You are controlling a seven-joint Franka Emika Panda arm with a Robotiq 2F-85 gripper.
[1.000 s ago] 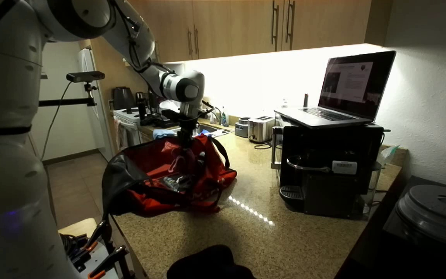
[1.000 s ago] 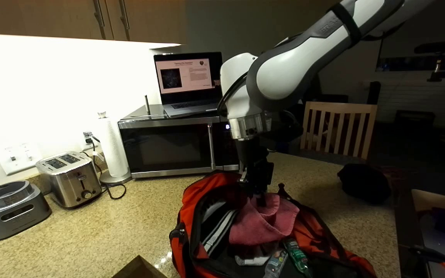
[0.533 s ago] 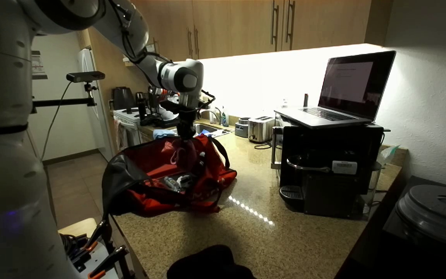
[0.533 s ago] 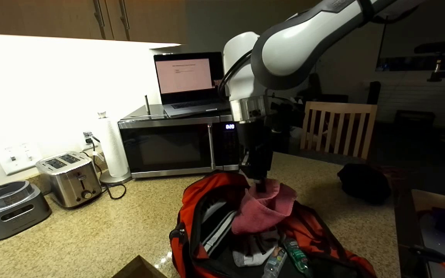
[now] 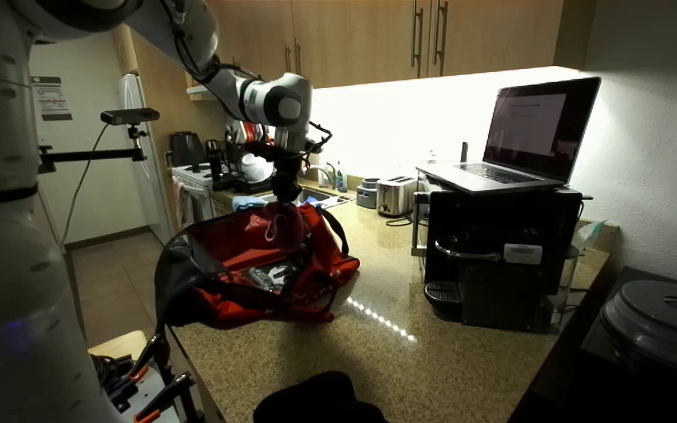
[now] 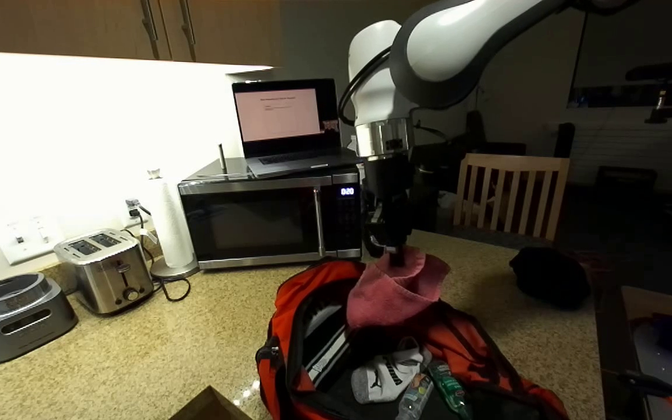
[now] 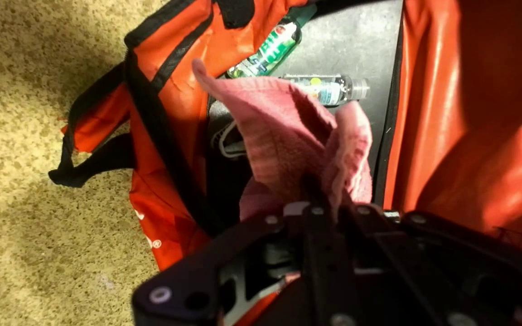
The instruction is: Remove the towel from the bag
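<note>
Wrist view: pink towel (image 7: 274,131) was pinched in gripper (image 7: 331,201); in both exterior views, suspended directly beneath it, lower edge perhaps within bag (image 5: 233,244); upward lift judged needed.

red bag (image 6: 318,277) cut off below, laptop text (image 6: 277,98) too small

A hand towel (image 6: 391,297) is hanging below the gripper (image 6: 395,258); farther down, bottles (image 7: 269,50) are lying in a duffel bag (image 6: 289,294).
</note>
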